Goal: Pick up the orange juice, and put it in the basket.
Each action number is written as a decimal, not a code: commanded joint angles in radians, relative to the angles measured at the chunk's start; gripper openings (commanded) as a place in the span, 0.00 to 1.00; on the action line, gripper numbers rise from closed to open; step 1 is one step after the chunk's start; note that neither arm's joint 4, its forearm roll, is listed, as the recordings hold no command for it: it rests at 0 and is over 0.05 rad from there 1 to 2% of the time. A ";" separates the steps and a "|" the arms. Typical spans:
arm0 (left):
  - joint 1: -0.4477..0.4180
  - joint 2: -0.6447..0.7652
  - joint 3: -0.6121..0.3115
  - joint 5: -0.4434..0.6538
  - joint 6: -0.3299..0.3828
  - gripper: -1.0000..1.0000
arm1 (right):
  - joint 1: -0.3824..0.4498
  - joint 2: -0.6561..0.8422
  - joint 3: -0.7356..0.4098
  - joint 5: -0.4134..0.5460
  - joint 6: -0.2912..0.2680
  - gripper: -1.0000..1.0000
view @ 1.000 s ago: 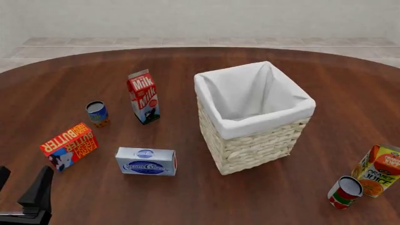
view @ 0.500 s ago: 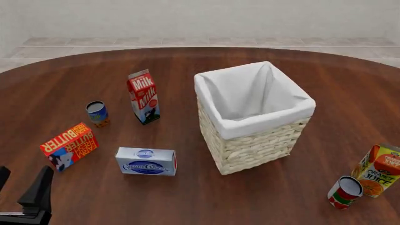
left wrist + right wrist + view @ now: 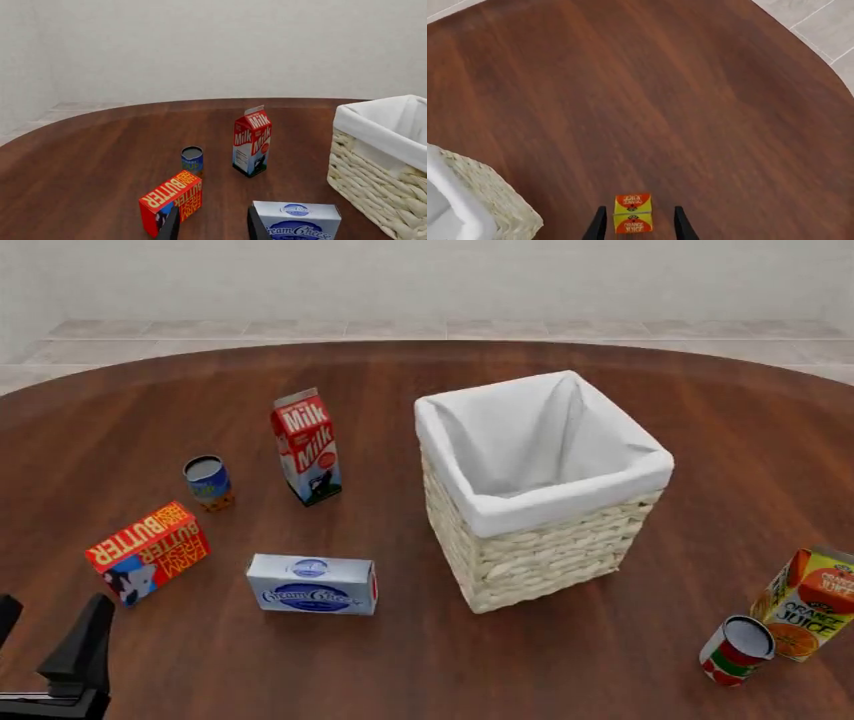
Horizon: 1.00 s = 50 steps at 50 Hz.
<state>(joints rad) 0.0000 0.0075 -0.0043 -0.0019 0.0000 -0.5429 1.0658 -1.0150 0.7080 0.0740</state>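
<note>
The orange juice (image 3: 809,604) is a tall orange-and-yellow carton standing upright at the table's right edge, to the right of the basket (image 3: 541,570). The basket is a large pale wicker one with a white cloth lining, in the middle of the table. In the right wrist view the carton's red-orange top (image 3: 632,214) lies straight below, between the two fingers of my right gripper (image 3: 639,211). That gripper is open and high above the carton, and it is out of the front view. My left gripper (image 3: 47,638) is open and empty at the front left.
A red-and-white can (image 3: 737,649) stands just front-left of the juice. On the left are a milk carton (image 3: 307,446), a blue can (image 3: 207,481), a butter box (image 3: 147,552) and a cream cheese box (image 3: 311,584). The basket corner (image 3: 474,197) shows in the right wrist view.
</note>
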 commanded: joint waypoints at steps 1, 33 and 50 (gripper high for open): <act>0.000 0.000 0.000 0.000 0.000 1.00 | -0.008 0.012 0.065 -0.036 -0.009 1.00; 0.000 0.000 0.000 0.000 0.000 1.00 | 0.054 0.056 0.129 -0.111 0.003 1.00; 0.000 0.000 0.000 0.000 0.000 1.00 | 0.028 0.089 0.180 -0.171 0.002 1.00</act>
<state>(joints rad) 0.0000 0.0075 -0.0043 -0.0019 0.0000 -0.5057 1.1384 -0.8605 0.5659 0.0758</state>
